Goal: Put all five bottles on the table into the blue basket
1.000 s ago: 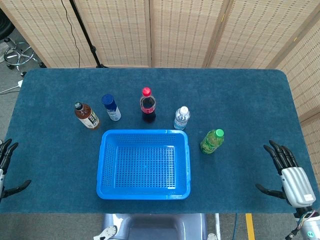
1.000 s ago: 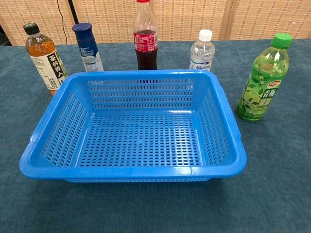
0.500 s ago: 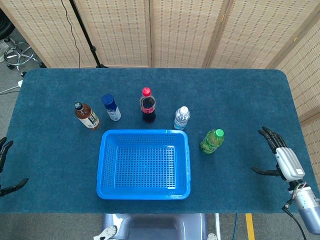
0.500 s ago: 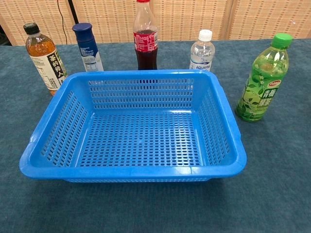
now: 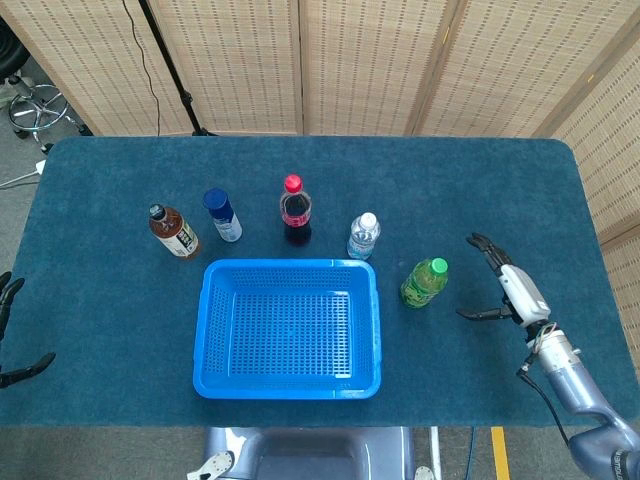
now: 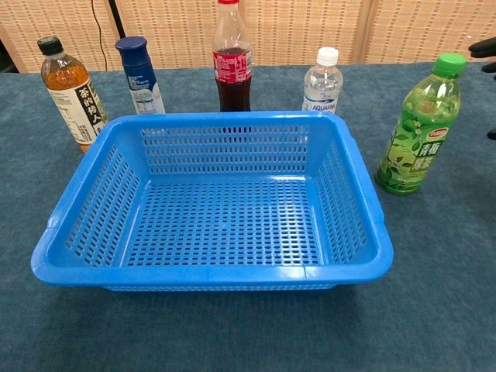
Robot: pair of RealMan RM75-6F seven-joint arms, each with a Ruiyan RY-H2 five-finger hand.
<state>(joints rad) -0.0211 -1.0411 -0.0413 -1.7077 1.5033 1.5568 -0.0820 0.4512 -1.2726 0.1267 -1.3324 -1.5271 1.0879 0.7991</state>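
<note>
Found the blue basket point(image 5: 288, 392) nearest the robot, set flat on the table point(image 5: 480, 180) and holding nothing. Judged the task at its first step, with all five bottles standing upright outside the basket.

Spotted the left hand point(image 5: 8, 292) at the near left edge, only partly in view, fingers apart and grasping nothing. Saw the right hand point(image 5: 510, 290) out over the table on the right, released, fingers and thumb spread wide, facing the green bottle point(image 5: 423, 283) but apart from it (just dark fingertips showing at the right edge of the chest view).

Placed the green bottle just beside the basket's far right corner, not touching it. Farther back, noted the rest in a loose row behind the basket's far rim: the water bottle point(image 5: 363, 237), then the cola bottle point(image 5: 295, 212), the blue-capped bottle point(image 5: 222, 216) and the tea bottle point(image 5: 174, 232) at the left end.

Took the step in hand for a reach toward the green bottle. Reckoned the next move called for bringing the open right hand around the bottle's body, closing firmly without tipping it, then lifting clear of the rim before lowering into the basket.
</note>
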